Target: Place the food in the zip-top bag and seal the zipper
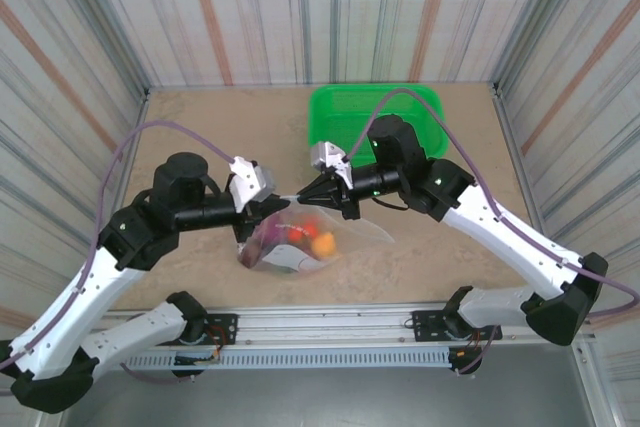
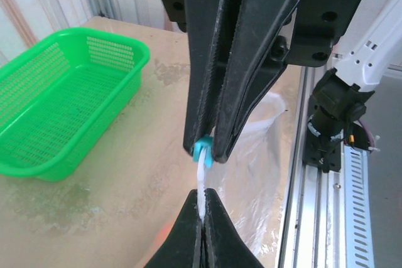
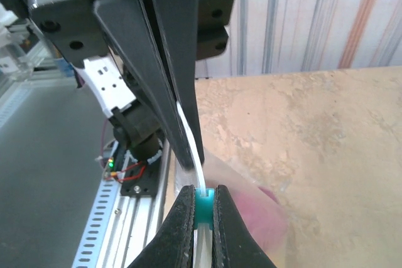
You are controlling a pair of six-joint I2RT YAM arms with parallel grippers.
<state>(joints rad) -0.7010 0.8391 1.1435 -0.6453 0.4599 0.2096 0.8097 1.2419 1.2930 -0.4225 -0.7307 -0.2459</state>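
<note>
The zip-top bag (image 1: 352,231) hangs between my two grippers over the table's near middle. Food lies inside it: an orange piece (image 1: 323,243), a red one (image 1: 300,234) and a purple one (image 1: 264,239). My left gripper (image 2: 204,196) is shut on the whitish zipper (image 2: 201,180) strip. My right gripper (image 3: 202,191) is shut on the light-blue slider (image 3: 203,208), a finger's length from the left fingertips. In the top view the left gripper (image 1: 272,197) and right gripper (image 1: 303,192) point tip to tip. A purple blur of food (image 3: 267,213) shows through the plastic.
A green mesh basket (image 1: 376,119) stands at the back of the table, just behind the right arm, and also lies to the left in the left wrist view (image 2: 63,105). The aluminium rail (image 1: 320,332) runs along the near edge. Striped walls enclose the table.
</note>
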